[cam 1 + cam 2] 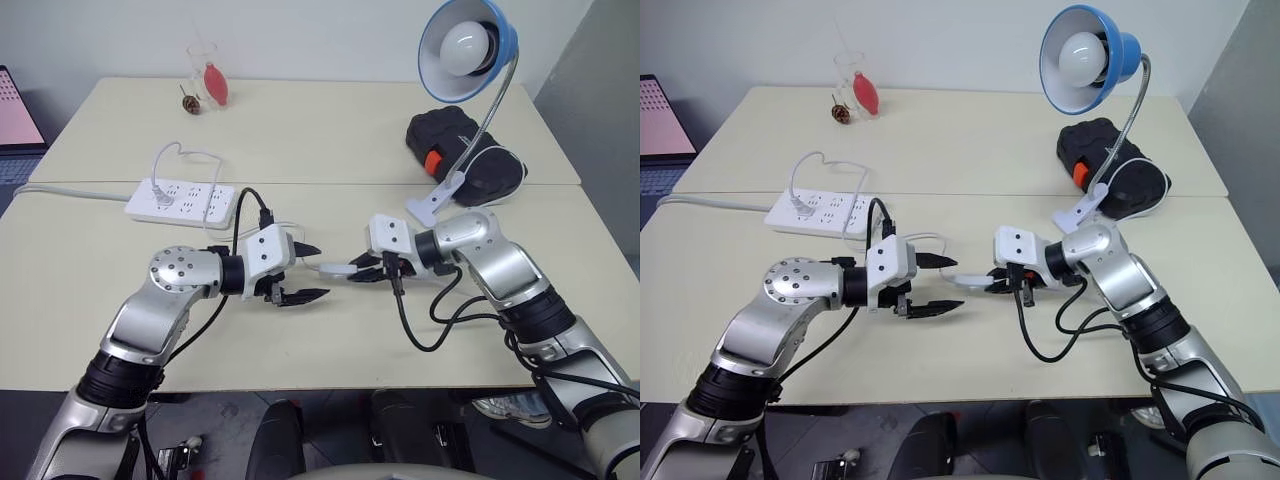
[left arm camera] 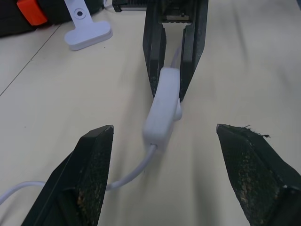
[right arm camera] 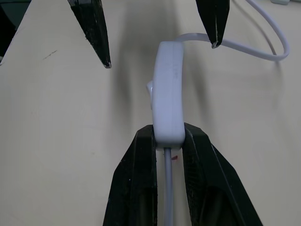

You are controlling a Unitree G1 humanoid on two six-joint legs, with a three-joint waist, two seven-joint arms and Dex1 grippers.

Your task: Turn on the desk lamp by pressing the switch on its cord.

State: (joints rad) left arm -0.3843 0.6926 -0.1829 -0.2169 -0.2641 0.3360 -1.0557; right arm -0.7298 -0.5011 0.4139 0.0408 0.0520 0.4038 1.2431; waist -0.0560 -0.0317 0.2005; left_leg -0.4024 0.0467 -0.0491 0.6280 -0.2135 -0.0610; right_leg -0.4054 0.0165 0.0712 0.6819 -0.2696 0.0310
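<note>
Desk lamp (image 1: 466, 47) stands at the far right of your table (image 1: 300, 130), blue shade tipped toward you, white inside and bulb showing, chrome gooseneck running down to the white clip base (image 1: 437, 203) that sits on the tabletop just in front of a black bag (image 1: 462, 150) with an orange patch. You see no glow on the table from the bulb. White power strip (image 1: 181, 201) lies left of centre, a white plug lead looping out of it. Far back left you have a clear glass (image 1: 205, 72) with something red in it, and a small brown object just beside it.

Your right gripper (image 3: 168, 136) is pressed together on the switch (image 3: 167, 92), pinching one end of the small white oblong between both black fingers; the rest of it sticks out toward your left gripper (image 2: 164, 136), its rocker on the side. The switch is held just above the near half of the table, between the two grippers, in front of the strip. The cord (image 2: 134, 172) leaves its free end and curls away across the tabletop.

Your left gripper is spread wide, fingers either side of the switch's free end, not touching it
</note>
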